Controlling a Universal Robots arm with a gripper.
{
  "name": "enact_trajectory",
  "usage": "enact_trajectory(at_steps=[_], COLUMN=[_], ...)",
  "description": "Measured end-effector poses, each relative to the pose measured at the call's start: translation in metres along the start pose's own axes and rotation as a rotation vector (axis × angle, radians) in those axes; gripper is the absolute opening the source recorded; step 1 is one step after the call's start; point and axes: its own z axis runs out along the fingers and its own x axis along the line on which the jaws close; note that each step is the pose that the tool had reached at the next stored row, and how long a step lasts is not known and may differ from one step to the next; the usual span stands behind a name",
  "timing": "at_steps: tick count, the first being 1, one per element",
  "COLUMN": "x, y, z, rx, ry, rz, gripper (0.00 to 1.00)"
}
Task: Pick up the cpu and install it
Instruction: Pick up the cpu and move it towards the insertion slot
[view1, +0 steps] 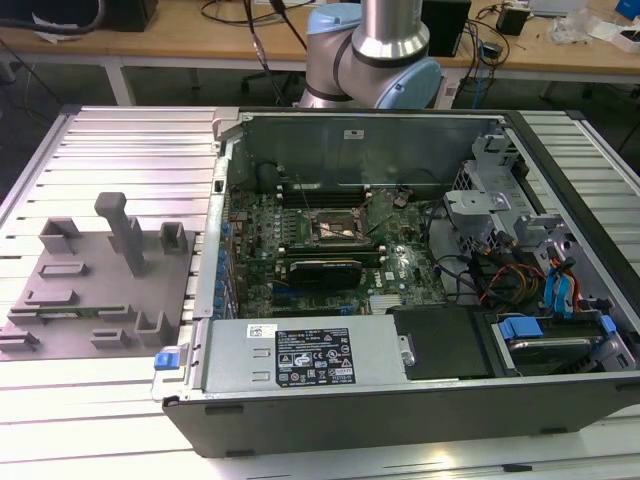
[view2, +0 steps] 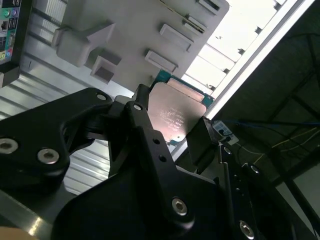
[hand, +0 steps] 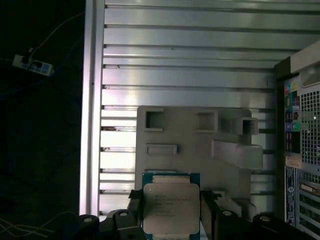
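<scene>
The cpu (hand: 169, 207) is a flat square chip with a pale metal top on a green-edged board. In both wrist views my gripper (hand: 170, 212) is shut on it, with a black finger (hand: 134, 199) against each of two opposite edges. The second wrist view shows the cpu (view2: 175, 114) between the fingers (view2: 142, 107) from a slant. The chip hangs well above the grey fixture plate (hand: 190, 135). In the exterior view the open socket (view1: 335, 228) sits in the middle of the motherboard inside the computer case (view1: 400, 400).
The grey fixture plate (view1: 90, 290) with its blocks and upright post (view1: 125, 232) lies on the slatted metal table (view1: 120, 150), at the exterior view's left of the case. Drive cage and cables (view1: 520, 250) fill the case's right side. The arm's base (view1: 375, 50) stands behind the case.
</scene>
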Motion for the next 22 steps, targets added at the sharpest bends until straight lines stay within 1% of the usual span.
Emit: enact_trajectory(at_steps=[7, 9, 11, 12, 17, 19, 22], x=[-0.0003, -0.0012, -0.0043, -0.0079, -0.0212, -0.0225, -0.0232], y=[0.0008, 0.001, 0.0008, 0.0008, 0.0005, 0.0005, 0.0007], z=[-0.0158, -0.0164, -0.0162, -0.0161, -0.0158, -0.0158, -0.0196], rx=[0.0, 0.0002, 0.0001, 0.0, 0.0, 0.0, 0.0001], ry=[-0.0021, -0.0022, -0.0025, -0.0025, -0.0026, -0.0025, -0.0024], rz=[0.0, 0.0, 0.0, 0.0, 0.0, 0.0, 0.0], gripper=[0.55, 0.55, 0.55, 0.55, 0.55, 0.55, 0.55])
